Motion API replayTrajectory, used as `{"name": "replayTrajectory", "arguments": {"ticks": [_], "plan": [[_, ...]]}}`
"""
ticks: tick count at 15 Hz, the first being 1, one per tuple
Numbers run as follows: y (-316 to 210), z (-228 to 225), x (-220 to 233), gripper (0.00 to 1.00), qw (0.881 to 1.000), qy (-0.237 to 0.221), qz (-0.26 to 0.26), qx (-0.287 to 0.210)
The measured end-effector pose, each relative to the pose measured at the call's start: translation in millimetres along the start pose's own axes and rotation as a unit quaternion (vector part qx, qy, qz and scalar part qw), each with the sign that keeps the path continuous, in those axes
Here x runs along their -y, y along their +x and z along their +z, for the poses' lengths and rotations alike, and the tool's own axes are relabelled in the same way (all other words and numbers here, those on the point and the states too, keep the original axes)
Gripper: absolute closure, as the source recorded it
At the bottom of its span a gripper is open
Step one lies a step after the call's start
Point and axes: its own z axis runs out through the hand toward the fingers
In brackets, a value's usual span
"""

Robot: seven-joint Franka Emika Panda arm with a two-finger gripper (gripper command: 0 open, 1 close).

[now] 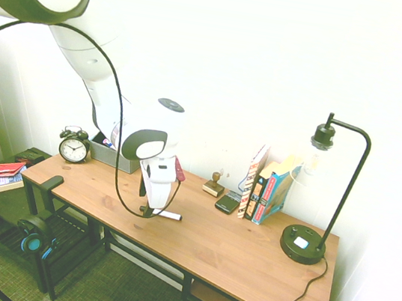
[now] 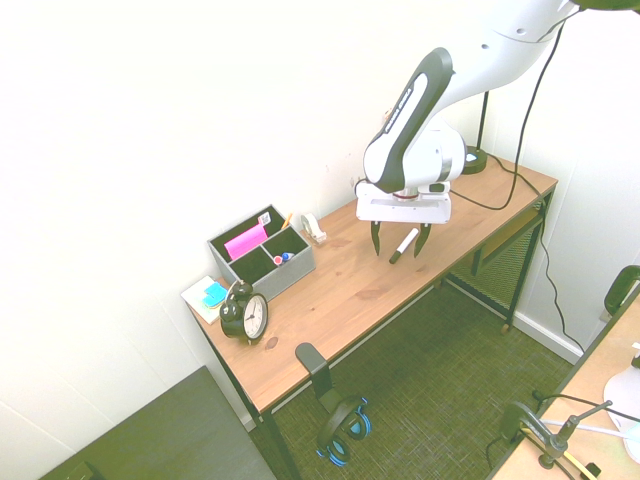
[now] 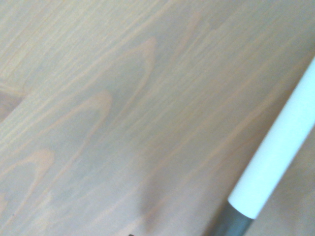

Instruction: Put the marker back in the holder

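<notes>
The marker (image 2: 405, 244) lies flat on the bench (image 2: 340, 290), well apart from the holder (image 2: 262, 256). The pincer (image 2: 398, 239) hangs released over it. Judged light, rigid, smooth: grip the barrel mid-length.

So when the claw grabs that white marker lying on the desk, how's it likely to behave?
The marker looks like a slim, rigid plastic barrel, so it should stay stiff and probably feel light. Lying flat on the smooth wooden desk, its round body may roll if nudged off-centre. The open claw straddles it; the glossy barrel could slip unless gripped squarely.
</notes>
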Motion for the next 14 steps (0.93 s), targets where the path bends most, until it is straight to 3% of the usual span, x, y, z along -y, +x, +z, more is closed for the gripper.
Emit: {"name": "replayTrajectory", "arguments": {"ticks": [6,14], "plan": [[-18,5,19,1.0,1.0,-0.006,0.002,0.009],[-4,6,16,1.0,1.0,-0.018,0.015,0.011]]}}
